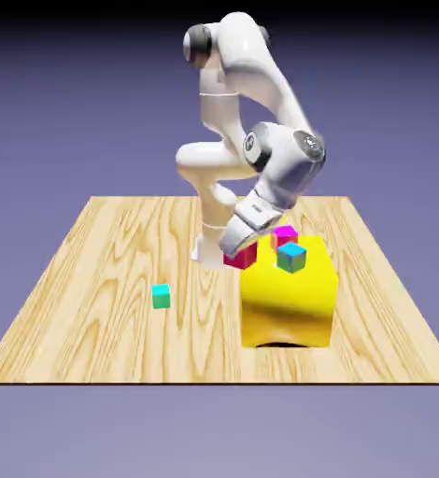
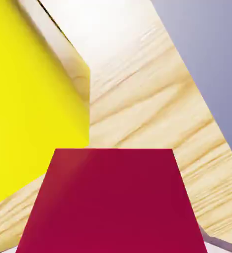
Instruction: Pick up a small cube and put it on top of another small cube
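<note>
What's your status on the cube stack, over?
Fingers shut on crimson cube, lifted. Magenta-top cube and teal-blue cube sit on yellow block. Nothing in the way.

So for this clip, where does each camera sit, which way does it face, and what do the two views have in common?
Exterior view: fixed, above the table, facing the white arm and its pincer beside the yellow block; teal-and-blue cube on the block, teal-and-green cube on the table.
Hand view: on the hand, looking along the pincer; the red cube fills the bottom and hides the fingertips.
Shared: red cube, yellow block, table.
</note>
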{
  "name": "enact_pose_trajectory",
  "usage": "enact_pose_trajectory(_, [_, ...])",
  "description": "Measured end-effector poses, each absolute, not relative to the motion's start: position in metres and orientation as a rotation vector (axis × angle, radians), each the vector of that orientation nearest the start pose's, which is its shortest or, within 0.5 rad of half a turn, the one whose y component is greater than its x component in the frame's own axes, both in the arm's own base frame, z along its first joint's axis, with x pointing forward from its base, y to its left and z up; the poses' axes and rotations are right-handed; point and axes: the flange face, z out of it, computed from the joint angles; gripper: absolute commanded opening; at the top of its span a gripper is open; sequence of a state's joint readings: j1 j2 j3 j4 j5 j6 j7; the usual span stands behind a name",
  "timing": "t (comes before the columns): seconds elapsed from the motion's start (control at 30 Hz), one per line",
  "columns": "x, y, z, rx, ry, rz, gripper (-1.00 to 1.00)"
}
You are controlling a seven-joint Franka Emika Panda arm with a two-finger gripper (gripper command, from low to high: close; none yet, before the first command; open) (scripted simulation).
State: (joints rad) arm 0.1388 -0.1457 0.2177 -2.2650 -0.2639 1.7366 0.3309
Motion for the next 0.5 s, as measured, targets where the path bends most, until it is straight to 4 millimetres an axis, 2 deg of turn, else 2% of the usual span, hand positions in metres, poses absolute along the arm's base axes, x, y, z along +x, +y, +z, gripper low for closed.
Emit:
enact_pose_trajectory(0.17, [0.349,0.214,0.441,-3.452,-0.126,0.603,-1.0])
enact_pose_trajectory(0.23, [0.348,0.215,0.442,-3.451,-0.125,0.605,-1.0])
enact_pose_trajectory(0.37, [0.336,0.201,0.39,-3.451,-0.125,0.605,-1.0])
enact_pose_trajectory(0.4, [0.332,0.197,0.378,-3.451,-0.125,0.606,1.0])
enact_pose_trajectory(0.47, [0.332,0.196,0.378,-3.453,-0.126,0.603,1.0])
enact_pose_trajectory(0.5, [0.336,0.2,0.39,-3.453,-0.126,0.603,1.0])
